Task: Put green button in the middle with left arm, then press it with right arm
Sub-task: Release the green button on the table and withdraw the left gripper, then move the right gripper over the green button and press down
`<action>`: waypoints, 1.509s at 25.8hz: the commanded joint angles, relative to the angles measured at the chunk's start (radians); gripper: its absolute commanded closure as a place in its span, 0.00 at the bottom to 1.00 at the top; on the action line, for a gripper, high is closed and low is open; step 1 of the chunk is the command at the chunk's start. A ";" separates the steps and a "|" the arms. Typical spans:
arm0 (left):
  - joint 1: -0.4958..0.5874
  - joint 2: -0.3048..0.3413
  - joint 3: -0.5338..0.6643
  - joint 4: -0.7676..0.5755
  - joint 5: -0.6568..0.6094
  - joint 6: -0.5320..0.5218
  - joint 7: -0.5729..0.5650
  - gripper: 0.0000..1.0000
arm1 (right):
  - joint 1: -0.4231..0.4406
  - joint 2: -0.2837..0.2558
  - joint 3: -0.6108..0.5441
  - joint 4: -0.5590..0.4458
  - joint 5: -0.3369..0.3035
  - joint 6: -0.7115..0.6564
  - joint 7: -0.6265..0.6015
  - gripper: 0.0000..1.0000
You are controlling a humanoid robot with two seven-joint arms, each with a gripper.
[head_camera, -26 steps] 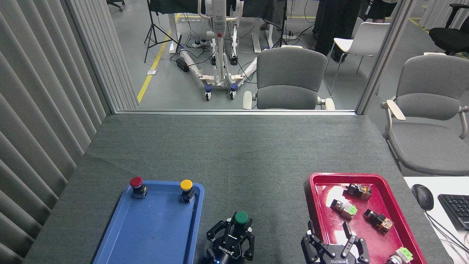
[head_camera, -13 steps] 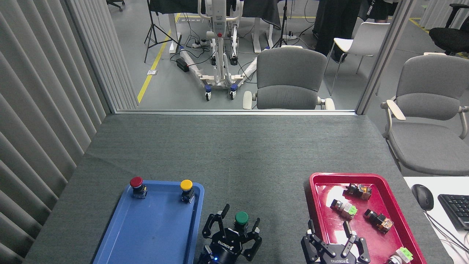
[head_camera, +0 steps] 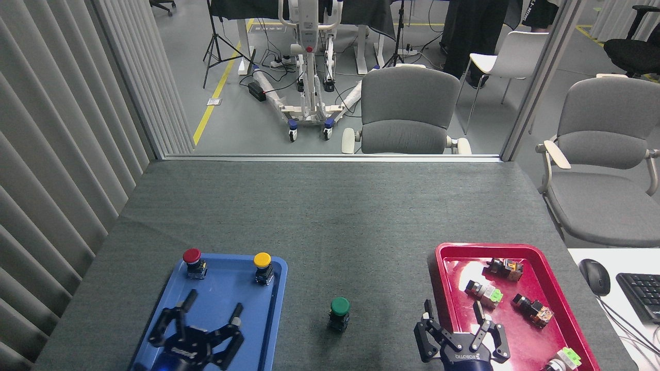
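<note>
The green button [head_camera: 339, 312] stands upright and alone on the dark grey cloth of the middle [head_camera: 361, 288], between the two trays. My left gripper [head_camera: 213, 304] hangs open over the blue tray [head_camera: 154, 355], well to the left of the button, holding nothing. My right gripper [head_camera: 454, 308] is open at the near left edge of the red tray [head_camera: 438, 257], to the right of the button and apart from it.
A red button [head_camera: 193, 262] and a yellow button [head_camera: 263, 267] stand at the far end of the blue tray. Several small switch parts [head_camera: 484, 292] lie in the red tray. A mouse [head_camera: 594, 276] and keyboard [head_camera: 642, 294] sit at the right.
My left gripper, shut on the green button a second ago, opened, let it go on the cloth and swung left over the blue tray. My right gripper shifted slightly left and forward.
</note>
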 commanded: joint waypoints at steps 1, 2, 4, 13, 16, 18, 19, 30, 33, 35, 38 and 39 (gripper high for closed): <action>0.029 -0.032 0.184 0.043 -0.002 -0.120 -0.039 0.01 | -0.035 0.003 0.042 0.001 0.019 -0.001 0.001 0.22; 0.029 -0.048 0.188 0.071 -0.004 -0.123 -0.039 0.01 | -0.043 0.005 0.057 0.001 0.021 0.001 0.001 0.30; 0.029 -0.055 0.185 0.086 -0.002 -0.123 -0.039 0.01 | -0.054 0.006 0.097 -0.001 0.021 -0.001 0.001 0.43; 0.035 -0.051 0.202 0.048 -0.001 -0.106 -0.056 0.01 | -0.152 0.002 0.330 0.038 0.024 0.018 0.067 1.00; 0.041 -0.048 0.217 0.020 -0.001 -0.106 -0.054 0.01 | -0.190 0.002 0.384 0.099 0.025 0.056 0.077 1.00; 0.035 -0.046 0.227 0.023 0.001 -0.103 -0.053 0.01 | -0.212 0.003 0.396 0.147 0.025 0.061 0.091 1.00; 0.032 -0.046 0.227 0.025 0.002 -0.088 -0.053 0.01 | -0.216 0.005 0.396 0.170 0.024 0.061 0.097 1.00; 0.029 -0.039 0.178 0.020 0.017 0.069 -0.002 0.01 | -0.251 0.020 0.407 0.309 0.015 0.055 0.099 1.00; 0.026 -0.035 0.182 0.026 0.019 0.067 -0.007 0.01 | -0.251 0.022 0.422 0.335 0.013 0.053 0.097 1.00; 0.020 -0.026 0.190 0.028 0.019 0.067 -0.008 0.01 | -0.253 0.022 0.422 0.352 0.014 0.052 0.097 1.00; 0.004 -0.019 0.210 0.028 0.021 0.067 -0.008 0.01 | -0.251 0.022 0.424 0.369 0.013 0.052 0.096 1.00; 0.006 -0.014 0.222 0.028 0.021 0.063 -0.007 0.01 | -0.253 0.022 0.422 0.377 0.013 0.053 0.094 1.00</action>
